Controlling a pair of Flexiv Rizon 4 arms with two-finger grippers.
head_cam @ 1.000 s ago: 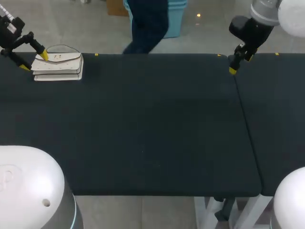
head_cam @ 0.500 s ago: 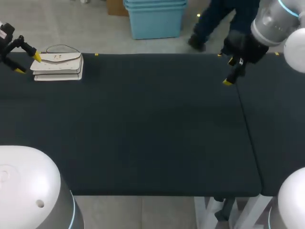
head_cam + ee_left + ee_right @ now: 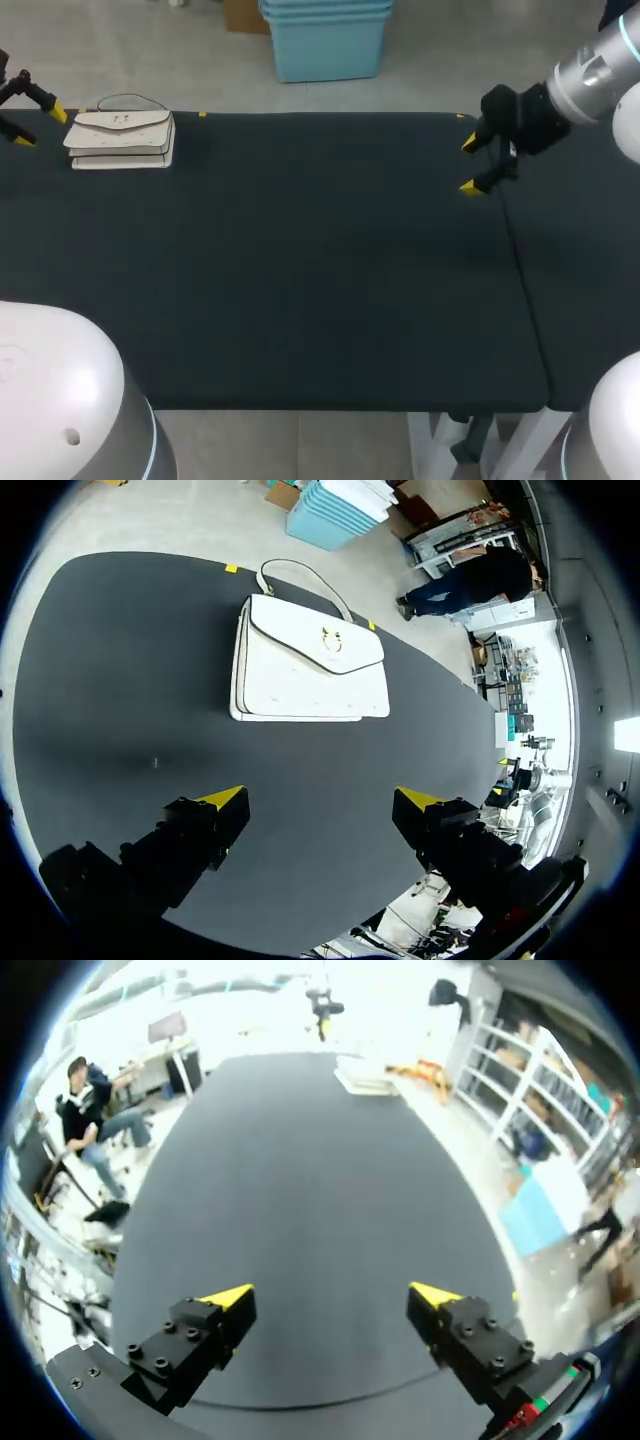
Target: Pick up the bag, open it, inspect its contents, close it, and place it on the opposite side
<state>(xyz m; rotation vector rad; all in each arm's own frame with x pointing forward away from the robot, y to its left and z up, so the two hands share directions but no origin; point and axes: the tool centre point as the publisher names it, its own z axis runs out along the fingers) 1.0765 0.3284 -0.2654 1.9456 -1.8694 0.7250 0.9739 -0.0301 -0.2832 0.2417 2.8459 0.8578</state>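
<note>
Head view shows you both pincers released, spread wide and empty: left pincer [image 3: 40, 127] just beside the white bag [image 3: 122, 138], flap shut, at the bench's [image 3: 300, 260] ten o'clock corner; right pincer [image 3: 468, 166] near two o'clock.

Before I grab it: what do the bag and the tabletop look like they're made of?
Bag: probably white leather or an imitation, smooth and matte, stiff enough to hold its boxy shape. Its clasp looks like gold-coloured metal. Tabletop: dark and matte with no glare, possibly a fabric or rubber mat.
</note>
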